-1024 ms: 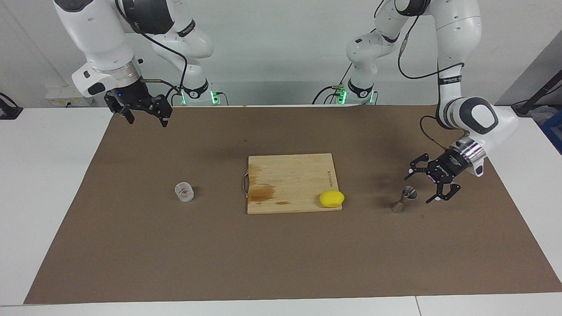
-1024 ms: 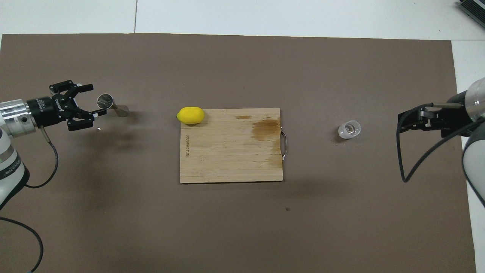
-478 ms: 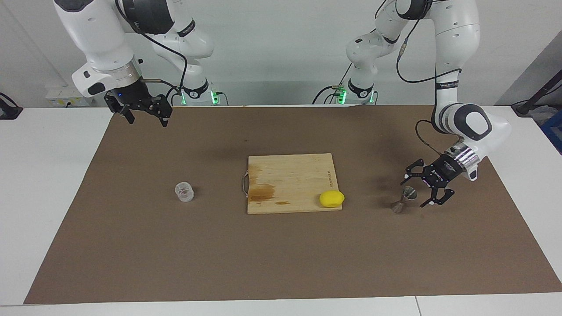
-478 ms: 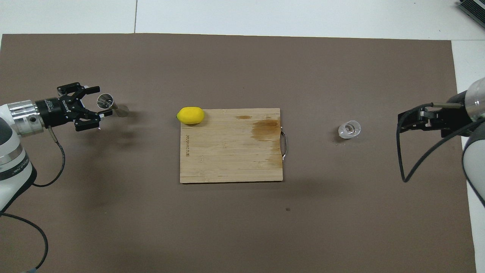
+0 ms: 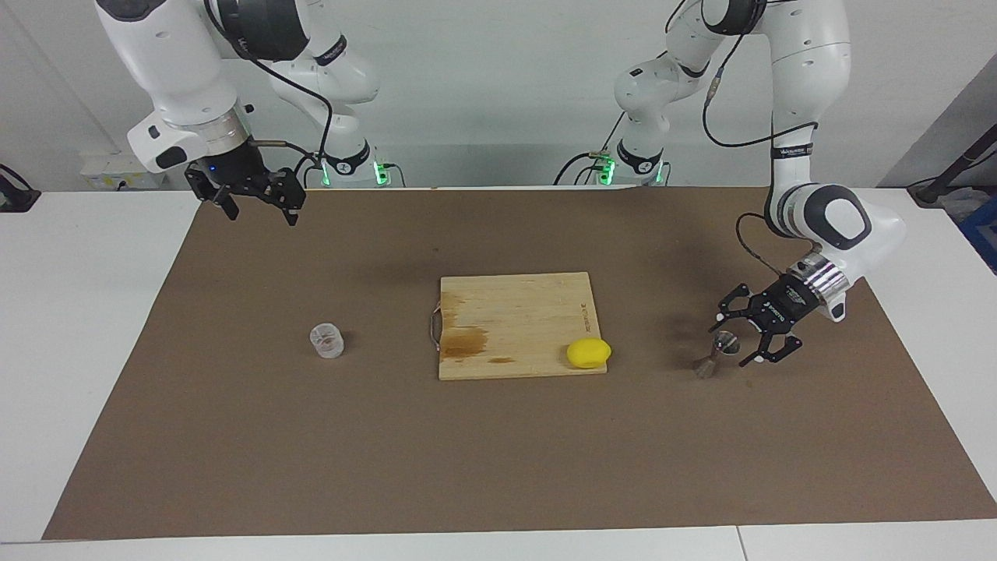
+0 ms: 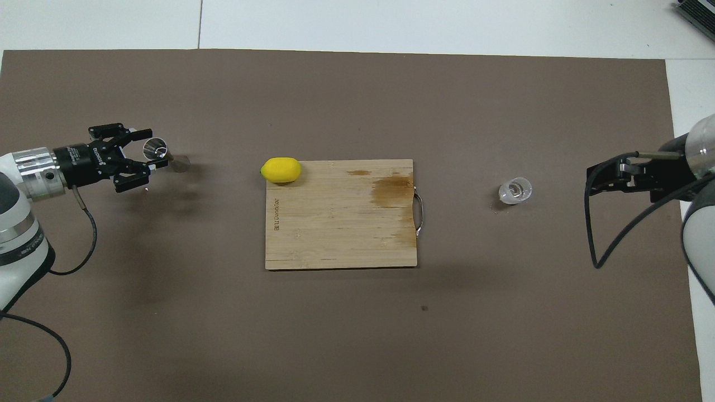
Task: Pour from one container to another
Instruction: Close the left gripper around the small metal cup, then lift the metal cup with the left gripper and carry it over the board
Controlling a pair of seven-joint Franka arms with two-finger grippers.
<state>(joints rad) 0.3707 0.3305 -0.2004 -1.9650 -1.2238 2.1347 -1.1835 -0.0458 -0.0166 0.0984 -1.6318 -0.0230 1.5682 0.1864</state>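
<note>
A small dark mark is stamped on the wooden cutting board (image 6: 341,215) close to the edge at the lemon's end, running along that edge; its letters cannot be made out. White lettering runs along the body of the left gripper (image 6: 149,157) and cannot be read either. Other small text shows on a dark band around the left arm.
</note>
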